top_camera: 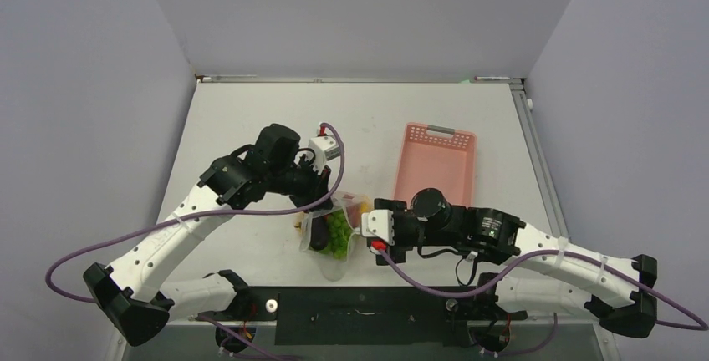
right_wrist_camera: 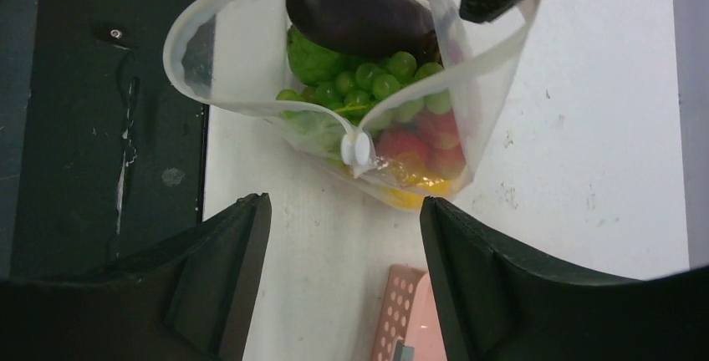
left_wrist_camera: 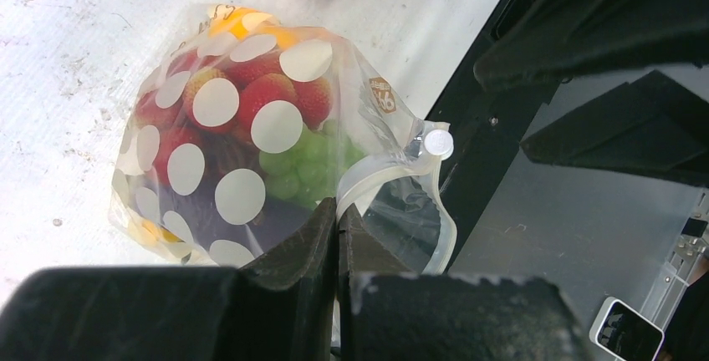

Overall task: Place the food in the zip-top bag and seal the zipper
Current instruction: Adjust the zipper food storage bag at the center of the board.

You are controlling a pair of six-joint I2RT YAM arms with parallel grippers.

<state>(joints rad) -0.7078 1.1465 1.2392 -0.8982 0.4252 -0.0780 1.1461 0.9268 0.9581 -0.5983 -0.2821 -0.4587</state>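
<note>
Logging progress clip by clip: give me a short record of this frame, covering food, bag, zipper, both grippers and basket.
bag: mouth gaping open
food: inside bag
zipper: unsealed; slider at one end
left gripper: shut on bag at the mouth edge
right gripper: open, short of slider, touching nothing
basket: apart from bag

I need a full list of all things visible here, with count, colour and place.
zip-top bag: one, clear with white dots, table's near middle
zipper: one, whitish, bag's open mouth
strawberries: several, red, inside bag
grapes: one cluster, green, inside bag
eggplant: one, dark, inside bag
leafy piece: one, green, inside bag
basket: one, pink, right of bag
table: one, white
left end effector: one, black, shut on zipper
right end effector: one, black, open, facing bag's mouth
</note>
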